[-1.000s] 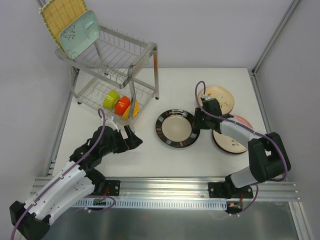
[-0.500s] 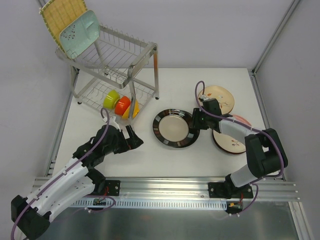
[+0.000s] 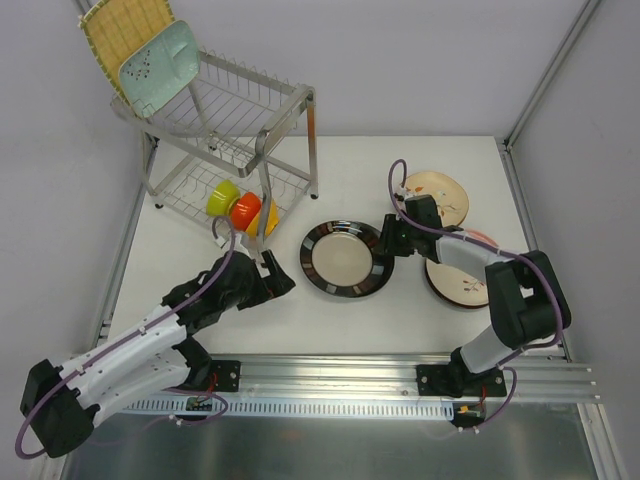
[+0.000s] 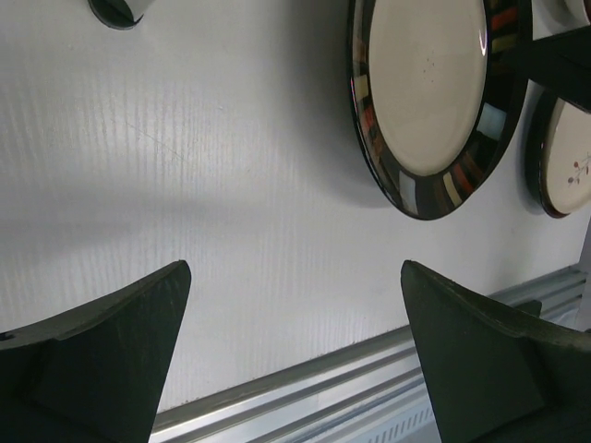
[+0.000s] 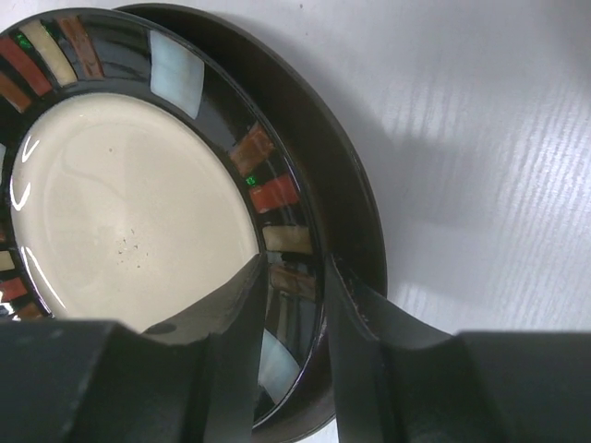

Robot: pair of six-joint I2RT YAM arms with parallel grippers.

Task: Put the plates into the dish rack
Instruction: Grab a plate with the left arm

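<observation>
Silver wire dish rack [image 3: 290,95] carried two plates propped on top, one yellow square plate [image 3: 125,30] and one teal plate [image 3: 160,65], with three bowls [image 3: 243,210] below. On the surface [image 3: 330,320], the right fingers [image 5: 231,351] were closing on the dark-rimmed plate's rim; the left fingers [image 4: 102,341] hung spread wide, holding nothing.

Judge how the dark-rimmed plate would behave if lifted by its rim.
Probably stiff: the dark-rimmed plate looks like glazed ceramic, with sharp reflections, so likely slippery too. The right gripper is about to pinch only one spot on the rim, so the plate may tilt or pivot in the grip. Likely brittle if dropped on the table.
</observation>
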